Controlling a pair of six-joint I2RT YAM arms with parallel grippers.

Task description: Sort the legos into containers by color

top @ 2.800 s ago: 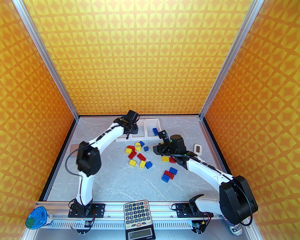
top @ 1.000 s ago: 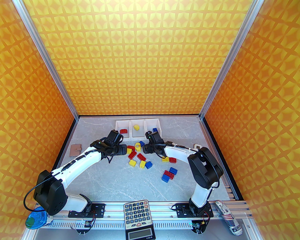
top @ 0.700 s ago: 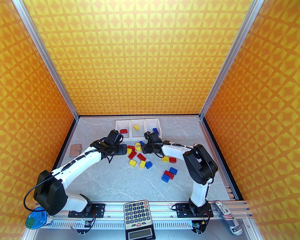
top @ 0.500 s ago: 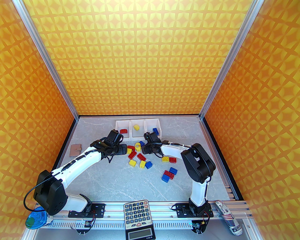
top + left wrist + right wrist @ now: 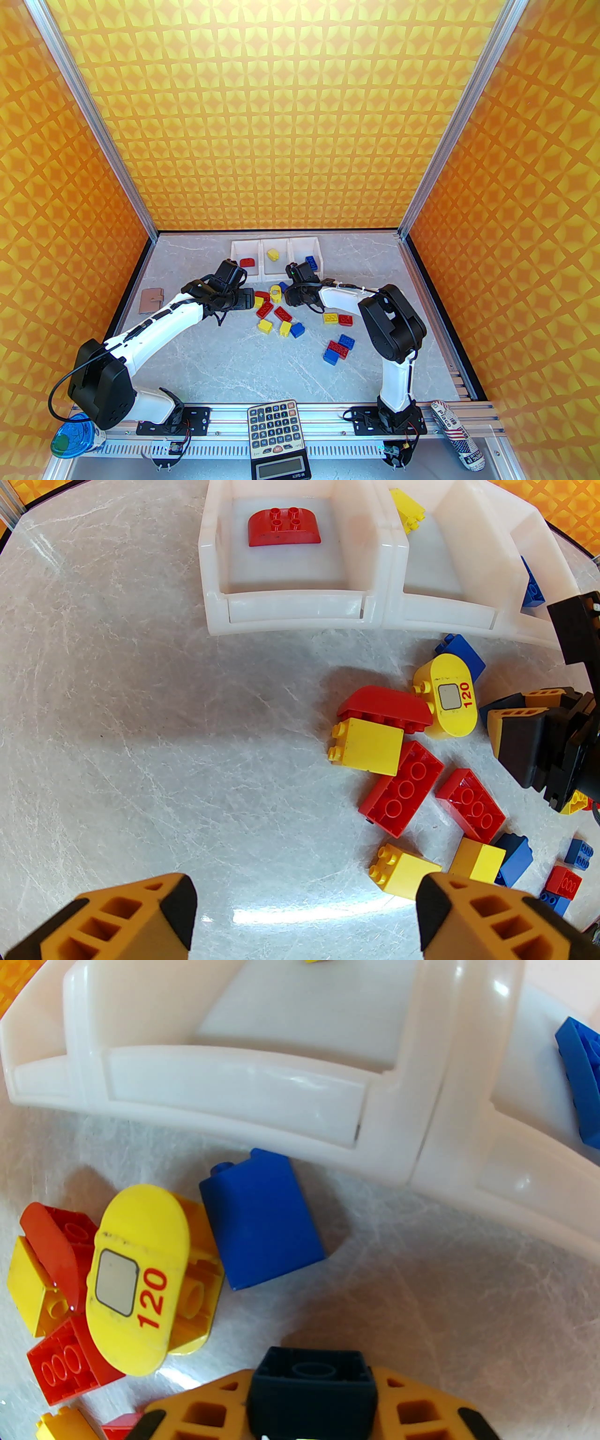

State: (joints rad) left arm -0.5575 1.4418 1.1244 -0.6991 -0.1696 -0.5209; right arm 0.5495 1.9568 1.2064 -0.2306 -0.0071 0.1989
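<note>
While the right gripper point(image 5: 311, 1412) was clamped on a dark blue brick point(image 5: 311, 1382) just in front of the white bins point(image 5: 262, 1086), the left gripper point(image 5: 304, 904) hung with fingers apart above the table point(image 5: 140, 714), beside the loose bricks point(image 5: 403, 784).

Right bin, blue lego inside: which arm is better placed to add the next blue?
Right. The right end effector is shut on a dark blue brick just in front of that bin; the left end effector is open and empty.
</note>
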